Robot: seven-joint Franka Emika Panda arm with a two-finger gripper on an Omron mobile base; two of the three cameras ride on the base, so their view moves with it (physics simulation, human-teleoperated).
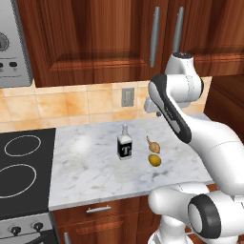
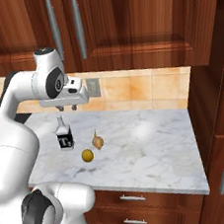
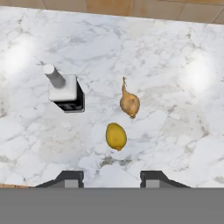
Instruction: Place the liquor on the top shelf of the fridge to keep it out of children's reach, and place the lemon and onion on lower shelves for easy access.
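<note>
The gripper (image 2: 67, 108) hangs above the marble table (image 1: 95, 176), jaws parted and empty, poised to choose among three objects. The liquor (image 3: 65, 92), a squarish clear bottle with black label, stands upright; the onion (image 3: 130, 103) and lemon (image 3: 116, 136) lie just beside it.

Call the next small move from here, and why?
Probably lower the gripper toward the liquor. It hangs above the counter holding nothing, jaws apart, and the liquor, lemon and onion all stand untouched on the marble. The bottle stands off to the left of the hand, but it still looks the easiest first pick.
</note>
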